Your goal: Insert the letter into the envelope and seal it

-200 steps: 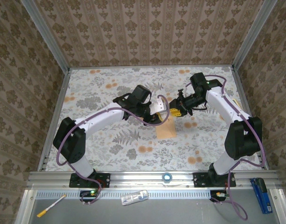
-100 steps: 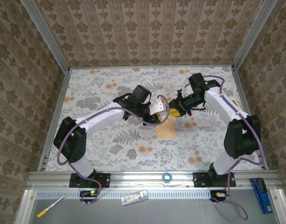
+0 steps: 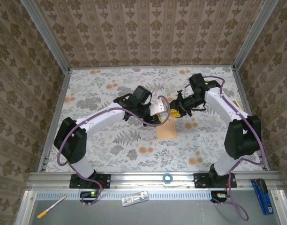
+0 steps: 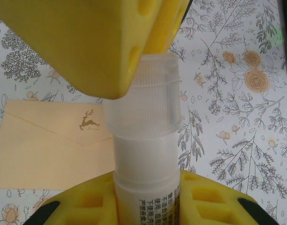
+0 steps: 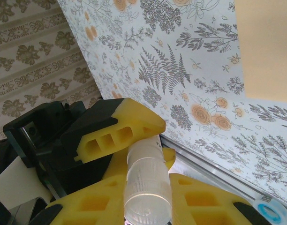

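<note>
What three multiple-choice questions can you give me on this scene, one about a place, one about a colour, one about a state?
1. Where is the envelope?
A. Flat on the tablecloth
B. On the metal rail
C. Propped against the back wall

2. What colour are the gripper fingers?
A. Red
B. Yellow
C. Blue

3. How is the glue stick held?
A. It lies loose
B. By one gripper alone
C. By the left gripper on its body and the right gripper on its cap

Answers:
1 A: the top view shows the tan envelope lying on the floral cloth below the two wrists.
2 B: both wrist views show yellow fingers.
3 C: the left wrist view shows its own fingers clamping the body, and the right wrist view shows its own fingers around the ribbed cap.
</note>
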### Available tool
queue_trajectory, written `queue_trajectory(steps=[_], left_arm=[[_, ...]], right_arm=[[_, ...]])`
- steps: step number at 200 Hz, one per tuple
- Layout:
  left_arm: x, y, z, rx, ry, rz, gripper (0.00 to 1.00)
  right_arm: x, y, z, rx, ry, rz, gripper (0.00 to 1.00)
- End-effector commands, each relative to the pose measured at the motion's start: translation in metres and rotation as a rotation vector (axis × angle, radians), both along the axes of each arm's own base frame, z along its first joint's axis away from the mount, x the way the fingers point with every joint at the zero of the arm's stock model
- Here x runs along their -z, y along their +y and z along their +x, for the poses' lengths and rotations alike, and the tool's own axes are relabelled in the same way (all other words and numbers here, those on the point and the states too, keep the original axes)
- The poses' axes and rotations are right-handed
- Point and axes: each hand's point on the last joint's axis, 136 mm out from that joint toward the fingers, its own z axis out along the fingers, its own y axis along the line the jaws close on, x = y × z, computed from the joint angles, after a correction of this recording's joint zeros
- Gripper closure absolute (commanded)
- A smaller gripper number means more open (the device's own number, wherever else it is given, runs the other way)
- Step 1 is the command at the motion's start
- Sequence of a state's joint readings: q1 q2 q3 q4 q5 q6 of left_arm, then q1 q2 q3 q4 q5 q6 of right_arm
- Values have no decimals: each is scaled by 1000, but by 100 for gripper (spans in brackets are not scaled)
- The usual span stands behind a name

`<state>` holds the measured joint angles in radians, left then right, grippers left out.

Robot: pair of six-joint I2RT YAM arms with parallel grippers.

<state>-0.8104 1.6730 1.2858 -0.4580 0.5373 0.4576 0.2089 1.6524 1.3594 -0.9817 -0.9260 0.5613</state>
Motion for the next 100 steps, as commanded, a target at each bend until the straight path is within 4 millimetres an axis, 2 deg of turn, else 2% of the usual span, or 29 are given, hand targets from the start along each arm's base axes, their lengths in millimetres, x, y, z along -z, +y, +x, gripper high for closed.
queue_trajectory(steps=[1, 28, 100], left_arm=[[-29, -22, 0, 57, -56, -96, 100], [-29, -23, 0, 59, -56, -96, 100], [-29, -23, 0, 60, -52, -96, 100]], right_arm=[[-2, 15, -6, -33, 34, 57, 75], [-6, 18, -6, -32, 37, 85, 75], [-4, 18, 2, -5, 32, 100, 76]])
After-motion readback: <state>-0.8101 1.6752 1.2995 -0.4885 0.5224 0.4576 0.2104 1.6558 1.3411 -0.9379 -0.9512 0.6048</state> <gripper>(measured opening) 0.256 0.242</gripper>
